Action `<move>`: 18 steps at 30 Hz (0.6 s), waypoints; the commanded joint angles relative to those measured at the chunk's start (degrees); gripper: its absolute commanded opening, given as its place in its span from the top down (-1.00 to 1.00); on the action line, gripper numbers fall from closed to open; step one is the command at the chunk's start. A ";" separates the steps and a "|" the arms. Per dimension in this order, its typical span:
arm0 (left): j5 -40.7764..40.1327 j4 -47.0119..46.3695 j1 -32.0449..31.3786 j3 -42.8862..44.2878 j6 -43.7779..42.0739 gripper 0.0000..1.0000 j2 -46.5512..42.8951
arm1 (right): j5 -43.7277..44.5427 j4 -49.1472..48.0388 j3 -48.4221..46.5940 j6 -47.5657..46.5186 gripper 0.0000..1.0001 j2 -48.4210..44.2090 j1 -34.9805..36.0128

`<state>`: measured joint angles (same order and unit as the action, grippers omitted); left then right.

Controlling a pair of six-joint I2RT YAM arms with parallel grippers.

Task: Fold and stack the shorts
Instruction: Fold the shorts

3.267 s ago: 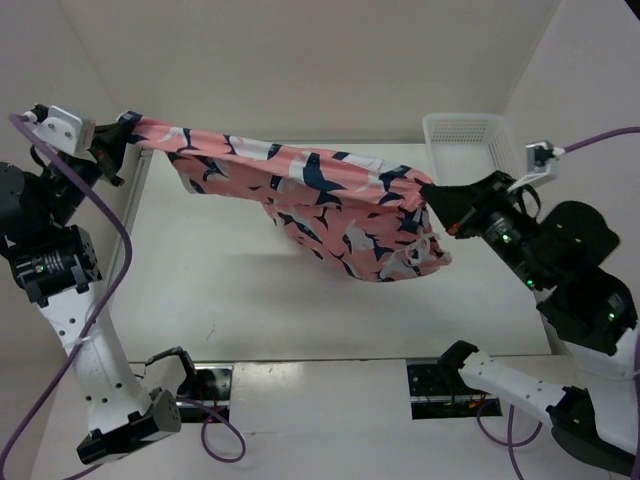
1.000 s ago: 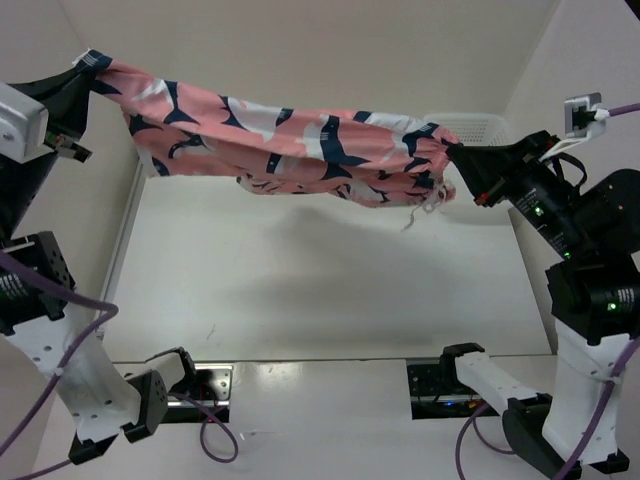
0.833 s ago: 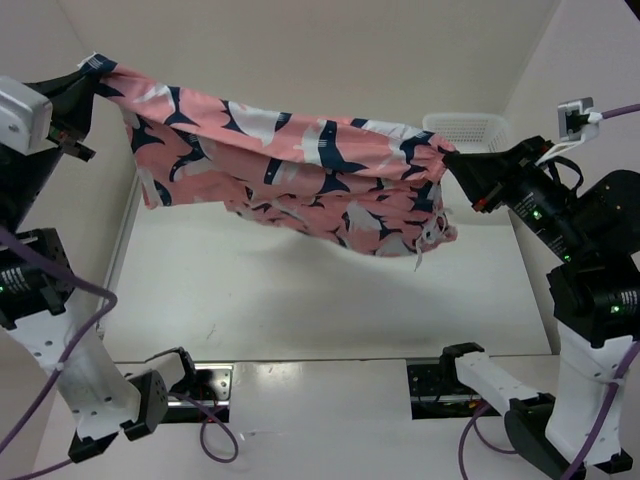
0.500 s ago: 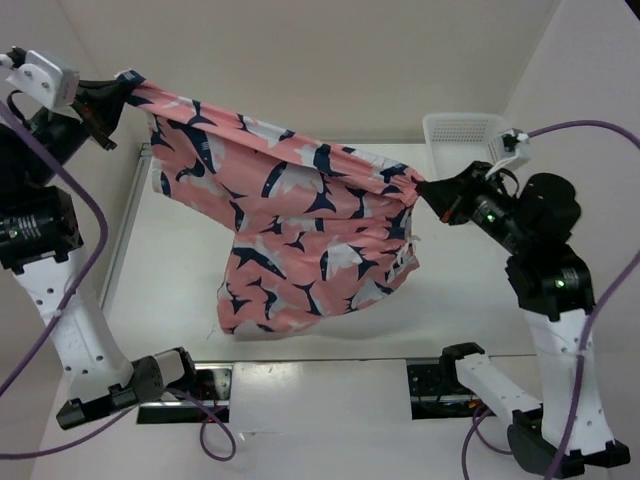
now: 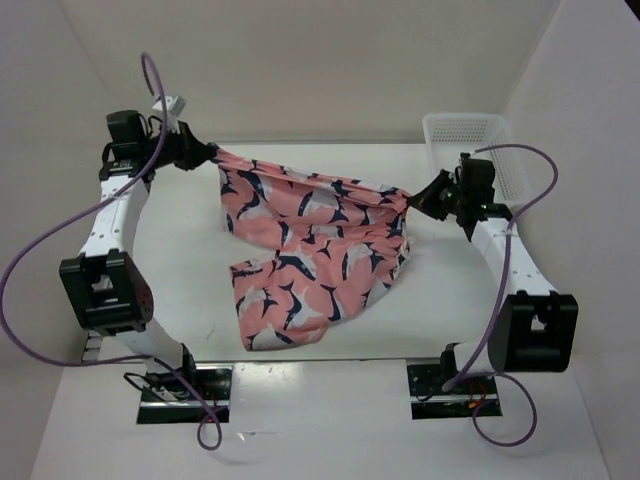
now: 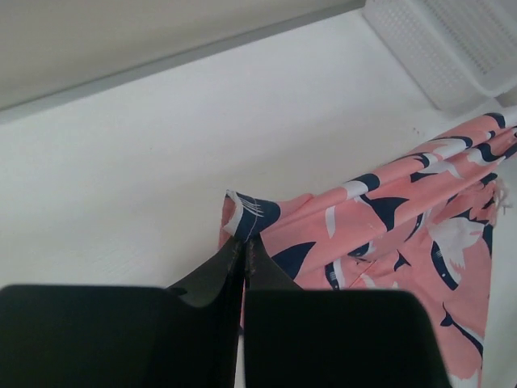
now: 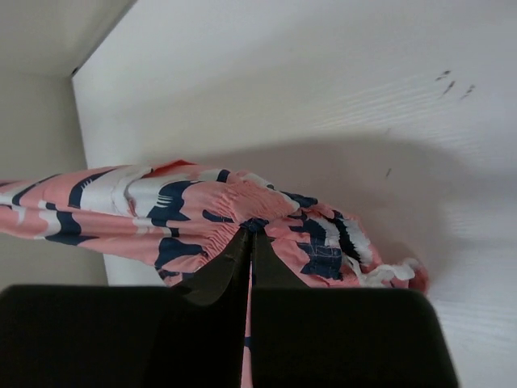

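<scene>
The salmon-pink shorts [image 5: 310, 250] with navy-and-white shark print hang stretched between my two grippers, their lower part lying on the white table toward the front. My left gripper [image 5: 210, 153] is shut on the far left corner of the shorts [image 6: 388, 218]; its jaws pinch the fabric edge [image 6: 244, 239]. My right gripper [image 5: 418, 197] is shut on the gathered waistband at the right end of the shorts [image 7: 202, 202]; its tips [image 7: 251, 232] meet on the fabric. A white drawstring hangs by that end.
A white mesh basket [image 5: 470, 135] stands at the far right corner, just behind my right arm; it also shows in the left wrist view [image 6: 452, 40]. The table's [image 5: 180, 270] back wall runs close behind both grippers.
Both grippers came down from high in the air to a lower height above the table, carrying the shorts. The shorts unfurled and their lower part now rests on the table.
</scene>
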<state>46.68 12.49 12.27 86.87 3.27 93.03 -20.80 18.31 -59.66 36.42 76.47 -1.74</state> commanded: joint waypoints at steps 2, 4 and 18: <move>-12.74 -11.96 0.74 1.20 -3.27 1.00 4.69 | 12.35 -4.67 -1.86 -0.39 1.00 7.35 -3.36; -13.27 -12.66 0.74 1.20 -3.27 1.00 7.41 | 12.36 -5.30 -2.57 -0.39 1.00 9.31 -2.57; -16.36 -6.51 0.74 16.40 -3.27 1.00 17.97 | 11.13 -6.18 -21.11 0.67 1.00 31.36 -1.95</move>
<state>38.04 10.02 9.45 99.61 3.22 111.63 -20.14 11.97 -77.45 39.40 105.38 -1.10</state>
